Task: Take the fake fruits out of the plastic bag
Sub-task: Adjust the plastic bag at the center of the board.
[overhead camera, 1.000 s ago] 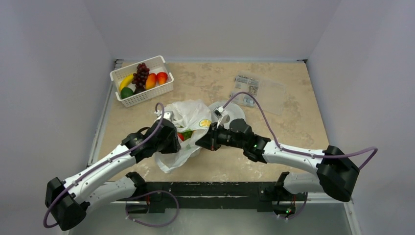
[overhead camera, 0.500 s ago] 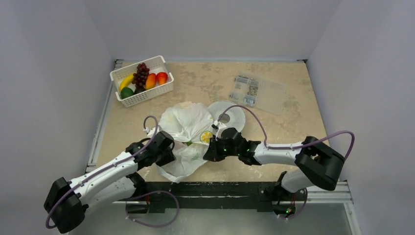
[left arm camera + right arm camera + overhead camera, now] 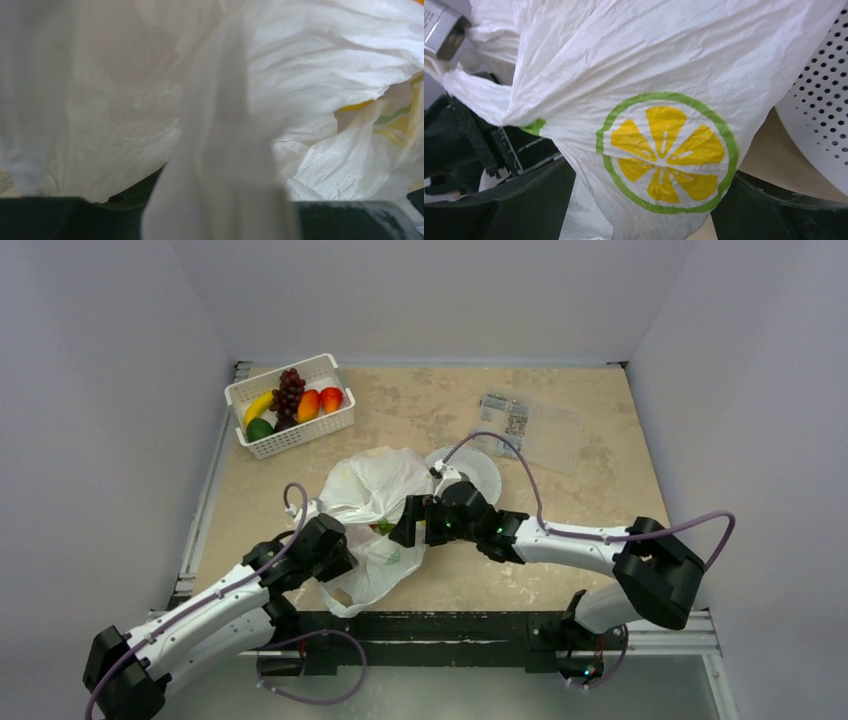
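Bag mid-table, fruits not out yet; we can make out a bit of red and green inside. Since half a second ago the right gripper has opened wide at the bag's right side. Its fingers are spread, lemon-print film bulging between them. Left gripper at the bag's near-left, pinching a strip of film, has moved lower. We judge the mouth is being spread.

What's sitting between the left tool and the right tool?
The plastic bag, with a bit of red and green showing inside: its crumpled film spans the gap between the left tool and the right tool. The top external view shows it.
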Available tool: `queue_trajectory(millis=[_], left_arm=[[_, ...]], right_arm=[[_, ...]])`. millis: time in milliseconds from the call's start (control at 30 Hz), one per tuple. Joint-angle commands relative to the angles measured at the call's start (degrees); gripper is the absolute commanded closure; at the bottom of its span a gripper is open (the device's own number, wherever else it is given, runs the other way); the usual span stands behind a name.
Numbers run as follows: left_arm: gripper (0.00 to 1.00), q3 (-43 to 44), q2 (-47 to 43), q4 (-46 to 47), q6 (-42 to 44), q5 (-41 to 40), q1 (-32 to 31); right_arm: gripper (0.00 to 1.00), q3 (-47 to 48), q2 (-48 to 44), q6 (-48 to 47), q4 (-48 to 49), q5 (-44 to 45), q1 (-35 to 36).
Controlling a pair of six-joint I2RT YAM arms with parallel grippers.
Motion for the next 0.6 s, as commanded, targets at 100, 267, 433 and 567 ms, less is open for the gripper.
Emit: queue_trajectory(millis=[100, 267, 433, 567], left_arm=[[0.67, 0.22, -2.45, 1.79, 2.82, 0.68, -0.48], [0.59, 2.73, -6.18, -0.66, 5.46, 0.78, -0.52], [0.49, 9.93, -9.43, -3.13, 13.13, 2.95, -0.48], [0.47, 13.97, -7.97, 3.23, 22.75, 12.81, -0.48]], right_arm=[[0.08, 5.16, 4.04, 7.13, -4.65, 10.49, 0.04], [0.42, 5.52, 6.28, 7.6, -4.48, 10.16, 0.74], [0.77, 0.27, 3.49, 6.19, 1.35, 8.12, 0.83], [1.0, -3.51, 2.4, 4.51, 8.79, 4.61, 0.85]])
